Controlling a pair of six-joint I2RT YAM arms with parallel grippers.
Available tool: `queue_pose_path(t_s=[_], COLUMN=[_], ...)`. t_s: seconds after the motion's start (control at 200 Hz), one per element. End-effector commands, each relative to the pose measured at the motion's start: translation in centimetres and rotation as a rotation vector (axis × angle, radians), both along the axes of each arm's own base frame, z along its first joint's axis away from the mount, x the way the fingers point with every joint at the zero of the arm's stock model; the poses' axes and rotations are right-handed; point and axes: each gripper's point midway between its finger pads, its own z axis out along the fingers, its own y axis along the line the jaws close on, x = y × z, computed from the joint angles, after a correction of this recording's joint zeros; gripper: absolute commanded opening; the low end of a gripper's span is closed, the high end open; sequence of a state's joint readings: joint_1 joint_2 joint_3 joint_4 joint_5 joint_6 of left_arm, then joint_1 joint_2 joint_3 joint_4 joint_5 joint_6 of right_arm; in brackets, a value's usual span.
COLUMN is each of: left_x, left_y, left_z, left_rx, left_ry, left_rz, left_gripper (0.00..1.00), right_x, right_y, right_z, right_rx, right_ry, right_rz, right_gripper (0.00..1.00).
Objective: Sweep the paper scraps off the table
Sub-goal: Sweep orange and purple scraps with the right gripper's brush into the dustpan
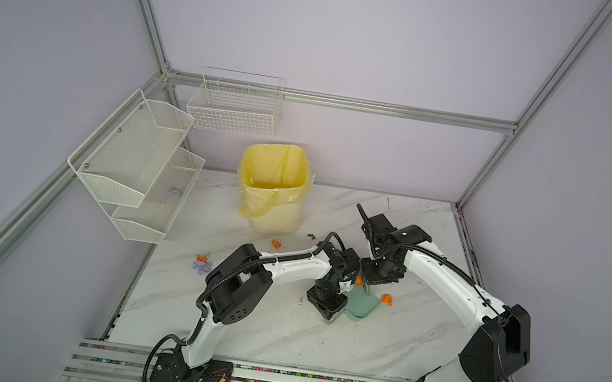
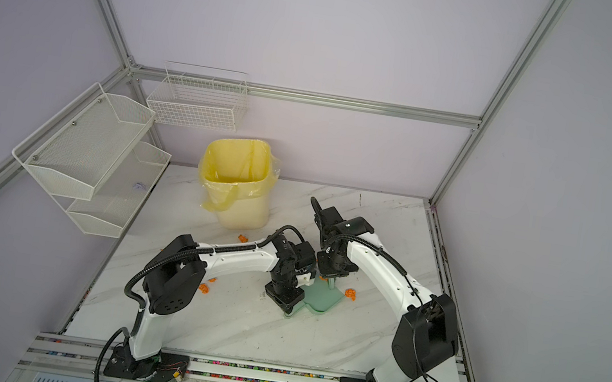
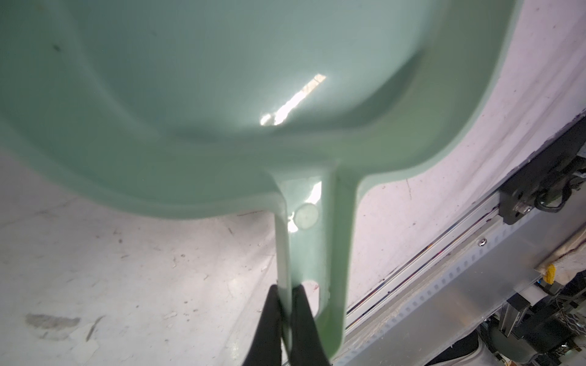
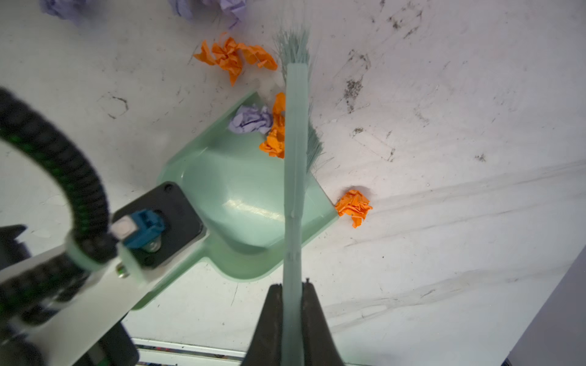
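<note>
A green dustpan (image 1: 361, 306) (image 4: 241, 196) lies on the table (image 1: 275, 331). My left gripper (image 3: 287, 290) is shut on one rail of its handle. My right gripper (image 4: 293, 286) is shut on a green brush (image 4: 295, 158), whose bristles rest at the pan's lip. A lilac scrap (image 4: 250, 120) and an orange scrap (image 4: 274, 139) sit at the pan's lip. Another orange scrap (image 4: 353, 206) (image 1: 386, 299) lies beside the pan's corner. More paper scraps (image 4: 234, 58) lie beyond the lip. Others (image 1: 276, 243) are on the left (image 1: 203, 263) and near the bin.
A yellow-lined bin (image 1: 275, 191) stands at the back of the table, left of centre. White mesh shelves (image 1: 136, 162) hang on the left wall with a lilac scrap (image 1: 174, 191) inside. A wire basket (image 1: 235, 103) hangs on the back wall.
</note>
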State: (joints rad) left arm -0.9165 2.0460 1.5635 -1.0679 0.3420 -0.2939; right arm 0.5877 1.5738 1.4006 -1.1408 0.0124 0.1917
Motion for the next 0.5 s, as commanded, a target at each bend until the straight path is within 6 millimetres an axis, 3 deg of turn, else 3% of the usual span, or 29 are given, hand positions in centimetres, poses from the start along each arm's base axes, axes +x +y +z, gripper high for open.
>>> queue_pose_path(t_s=[0.0,0.24,0.495], left_x=[1.2,1.4,1.4], left_y=[-1.1,-1.0,-0.7], left_z=[1.3,1.3,2.0], left_rx=[-0.038,-0.032,-0.034], left_ry=[-0.028,-0.029,-0.043], left_rz=[-0.014,-0.016,-0.020], left_gripper=[0.00,0.00,0.00], right_x=[-1.9,-2.6,-1.1], right_y=[1.0,0.2,-3.9], right_z=[2.0,3.8,5.9], right_rx=[0.092,0.112,-0.052], right_ry=[0.017,-0.021,-0.147], right_rz=[0.050,-0.007,-0.217], right_gripper=[0.00,0.00,0.00])
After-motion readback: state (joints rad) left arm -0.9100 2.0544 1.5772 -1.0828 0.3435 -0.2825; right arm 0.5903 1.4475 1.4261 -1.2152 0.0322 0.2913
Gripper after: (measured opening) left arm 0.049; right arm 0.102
